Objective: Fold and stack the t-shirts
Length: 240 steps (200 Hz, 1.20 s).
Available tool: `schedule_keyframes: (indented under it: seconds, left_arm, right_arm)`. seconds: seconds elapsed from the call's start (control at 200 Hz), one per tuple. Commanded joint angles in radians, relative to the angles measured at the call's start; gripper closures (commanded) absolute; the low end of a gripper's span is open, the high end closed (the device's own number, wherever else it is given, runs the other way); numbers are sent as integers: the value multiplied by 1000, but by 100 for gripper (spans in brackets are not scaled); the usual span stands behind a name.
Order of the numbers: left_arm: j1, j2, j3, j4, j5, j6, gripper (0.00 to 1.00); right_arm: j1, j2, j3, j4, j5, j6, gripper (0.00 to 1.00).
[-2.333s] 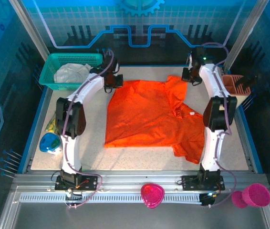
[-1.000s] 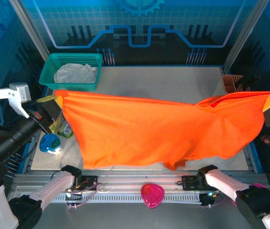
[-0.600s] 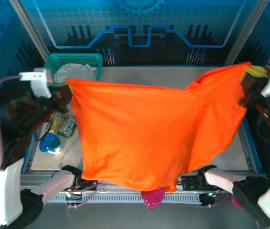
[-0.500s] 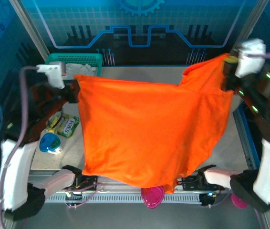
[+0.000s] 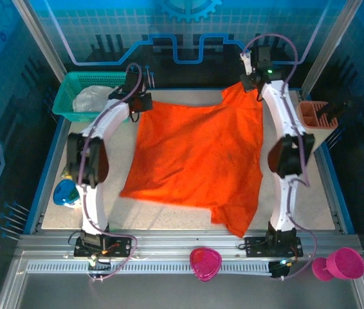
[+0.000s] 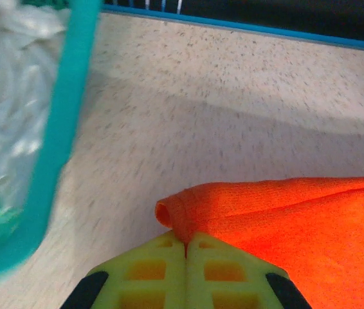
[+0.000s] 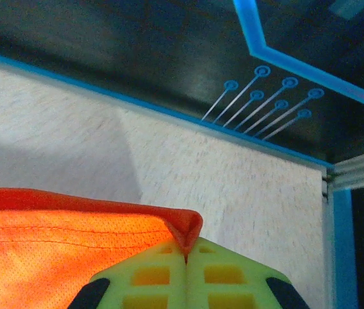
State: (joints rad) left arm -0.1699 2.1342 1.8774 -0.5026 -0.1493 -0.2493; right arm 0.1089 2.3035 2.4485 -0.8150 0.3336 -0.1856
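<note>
The orange tee (image 5: 198, 154) lies spread over the middle of the table (image 5: 163, 217), its top edge toward the back and a rumpled corner trailing toward the near edge. The left gripper (image 6: 186, 243) pinches its far-left corner with jaws closed tight, and the right gripper (image 7: 186, 248) pinches its far-right corner likewise. A white tee (image 5: 95, 98) sits crumpled in the basket (image 5: 63, 96) at the table's far-left corner.

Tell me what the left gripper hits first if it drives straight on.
Beyond the orange t-shirt corner its fingers pinch, likely bare table, then the blue far rim; the teal basket sits off to the left. Depth unclear.
</note>
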Motion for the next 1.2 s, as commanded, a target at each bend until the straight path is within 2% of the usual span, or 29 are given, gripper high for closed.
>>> schedule_keyframes:
  seconds: [0.0, 0.09, 0.17, 0.255, 0.48, 0.841, 1.196]
  left_arm:
    - [12, 185, 247, 19, 59, -30, 100]
    - [17, 345, 446, -23, 44, -28, 100]
    - [27, 436, 557, -20, 41, -24, 100]
    - [37, 472, 592, 10, 30, -21, 100]
    - [44, 471, 550, 82, 27, 34, 100]
    - [55, 366, 388, 118, 38, 82, 100]
    - [58, 257, 227, 149, 36, 97, 100]
  right_arm:
    - [-37, 230, 264, 9, 68, -2, 100]
    - [-52, 344, 329, 93, 93, 10, 100]
    - [-62, 337, 233, 212, 93, 36, 100]
    - [-71, 304, 131, 307, 96, 66, 100]
    - [-89, 262, 56, 294, 52, 150, 100]
    - [-91, -47, -396, 436, -39, 253, 100]
    - [-81, -253, -710, 503, -93, 313, 100]
